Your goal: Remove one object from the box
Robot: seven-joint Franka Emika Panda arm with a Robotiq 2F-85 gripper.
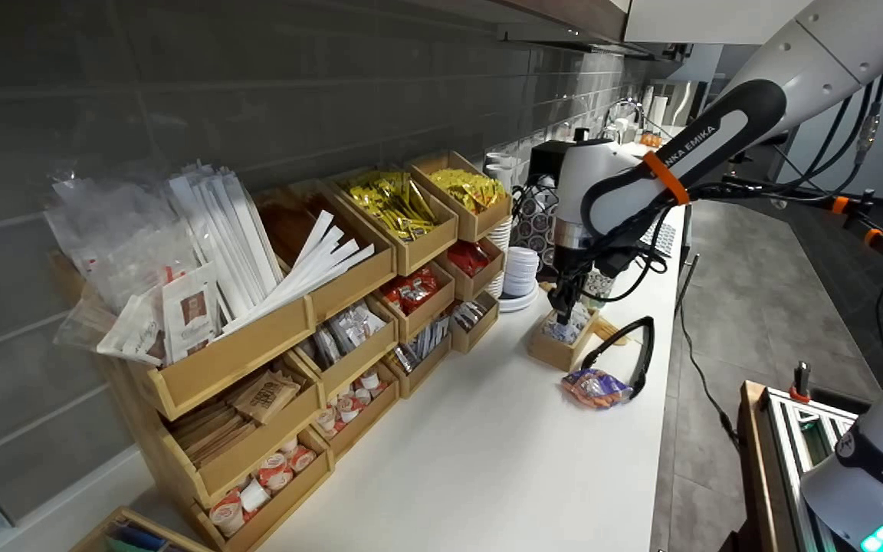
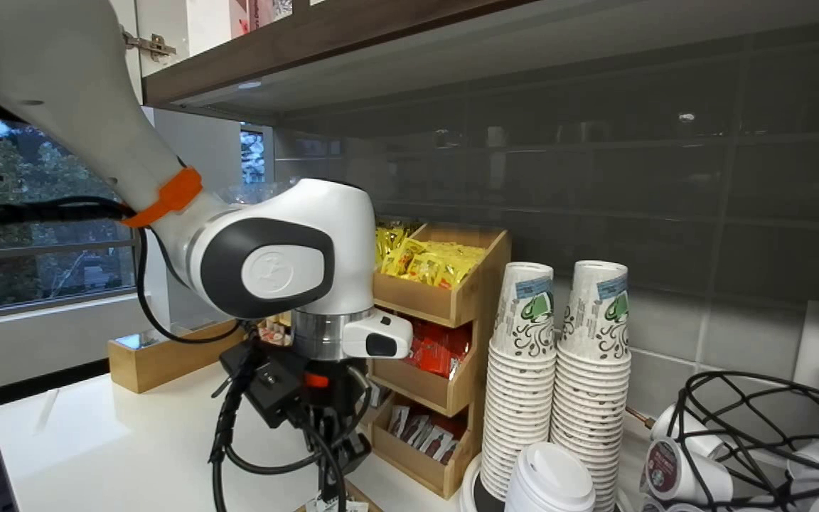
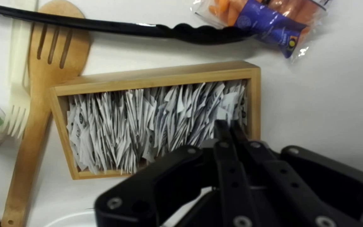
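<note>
The small tan box (image 1: 553, 353) stands on the white counter and is packed with upright white paper packets (image 1: 562, 332). In the wrist view its wooden rim (image 3: 156, 79) surrounds the tightly packed packets (image 3: 128, 126). My gripper (image 3: 227, 123) is over the right end of the box, its fingertips close together on a white packet (image 3: 229, 102) that sticks up between them. In an exterior view the gripper (image 1: 562, 318) points straight down with its tips at the packets. In an exterior view only a corner of the box (image 2: 363, 500) shows at the bottom edge.
A tiered wooden rack (image 1: 365, 452) of snack packets stands along the wall. Beside the box are a carrot bag (image 3: 269, 23), a black utensil (image 3: 131, 28), a wooden slotted spatula (image 3: 36, 110) and a pale fork (image 3: 19, 82). Cup stacks (image 2: 520, 398) and a wire basket (image 2: 758, 434) stand nearby.
</note>
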